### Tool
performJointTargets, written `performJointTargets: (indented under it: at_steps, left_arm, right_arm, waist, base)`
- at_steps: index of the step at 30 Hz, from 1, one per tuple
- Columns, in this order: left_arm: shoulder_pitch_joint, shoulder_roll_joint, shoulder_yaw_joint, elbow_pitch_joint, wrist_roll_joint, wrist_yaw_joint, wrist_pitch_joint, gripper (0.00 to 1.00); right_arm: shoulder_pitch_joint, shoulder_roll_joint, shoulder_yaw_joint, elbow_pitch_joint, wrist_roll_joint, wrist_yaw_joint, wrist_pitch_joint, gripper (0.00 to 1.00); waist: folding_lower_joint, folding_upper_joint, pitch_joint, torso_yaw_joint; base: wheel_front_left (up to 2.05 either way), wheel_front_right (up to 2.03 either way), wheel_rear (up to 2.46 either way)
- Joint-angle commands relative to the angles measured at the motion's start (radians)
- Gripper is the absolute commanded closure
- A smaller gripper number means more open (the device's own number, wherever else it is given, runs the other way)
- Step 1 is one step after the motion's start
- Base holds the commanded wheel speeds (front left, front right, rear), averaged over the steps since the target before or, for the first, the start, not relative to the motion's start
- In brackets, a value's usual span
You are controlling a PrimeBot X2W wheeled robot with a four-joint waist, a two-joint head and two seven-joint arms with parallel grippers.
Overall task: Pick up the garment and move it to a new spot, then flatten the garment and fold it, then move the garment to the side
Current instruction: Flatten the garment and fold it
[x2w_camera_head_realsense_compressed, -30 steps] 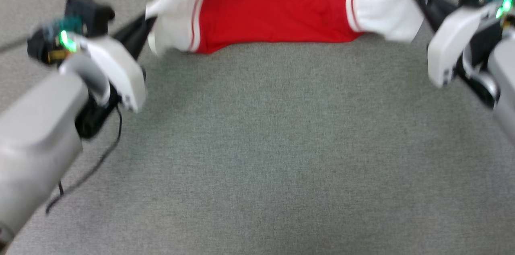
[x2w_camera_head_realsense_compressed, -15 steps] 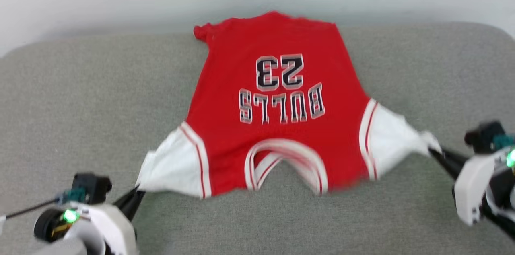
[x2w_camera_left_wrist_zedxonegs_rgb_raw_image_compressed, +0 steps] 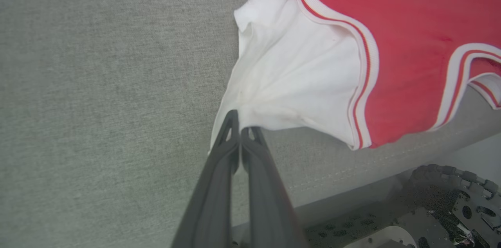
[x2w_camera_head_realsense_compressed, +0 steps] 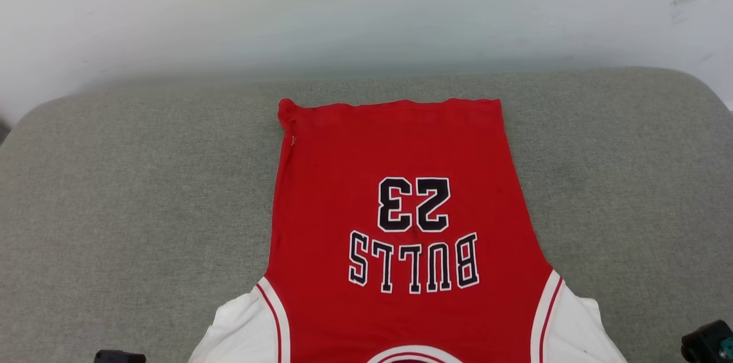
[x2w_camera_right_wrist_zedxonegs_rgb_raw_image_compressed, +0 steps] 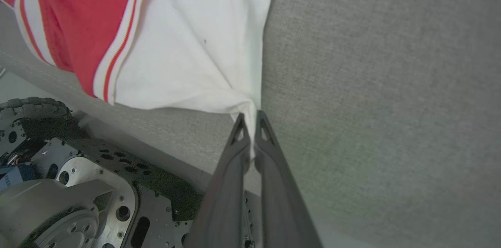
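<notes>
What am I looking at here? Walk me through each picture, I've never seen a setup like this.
This is a wheeled robot with two arms, photographed by its own three cameras at one moment.

The head camera looks down at a grey cushion. A red jersey lies spread on it, its hem at the far side, so "BULLS 23" reads upside down.

The other two cameras sit on the wrists, each looking along that arm's two dark fingers. The left hand is shut on the tip of one white sleeve. The right hand is shut on the other sleeve. Both sleeves are drawn out sideways.

The metal parts with holes low in the wrist views are the robot's base.
</notes>
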State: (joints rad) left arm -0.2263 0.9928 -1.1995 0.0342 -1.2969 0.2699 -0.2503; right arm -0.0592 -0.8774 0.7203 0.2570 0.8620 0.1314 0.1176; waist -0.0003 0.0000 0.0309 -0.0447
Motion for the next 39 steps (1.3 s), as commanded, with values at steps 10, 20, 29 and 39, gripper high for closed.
performJointTargets:
  at_steps: [10,20,29,39]
  left_arm:
    - [-0.022,-0.008,0.033,-0.062,0.040,0.046,-0.010,1.00]
    - [-0.118,0.003,0.088,-0.137,0.137,0.084,-0.014,1.00]
    - [-0.234,-0.028,0.115,-0.182,0.228,0.088,-0.009,1.00]
    - [-0.328,-0.100,0.123,-0.201,0.313,0.084,-0.009,1.00]
  right_arm:
    - [0.076,0.068,-0.295,-0.150,-0.152,-0.001,0.141,0.00]
    - [-0.252,0.083,-0.577,-0.308,-0.218,-0.001,0.309,0.00]
    - [-0.735,0.116,-0.474,-0.158,-0.198,-0.001,0.805,0.00]
    - [-1.061,0.174,-0.400,0.007,-0.272,-0.001,1.134,0.00]
  waist:
    - [0.0003,0.0000,0.054,0.017]
    - [0.0003,0.0000,0.197,0.060]
    - [0.0003,0.0000,0.370,0.142]
    - [0.0003,0.0000,0.542,0.250]
  base:
    - [0.00,0.00,0.00]
    - [0.00,0.00,0.00]
    - [0.00,0.00,0.00]
    - [0.00,0.00,0.00]
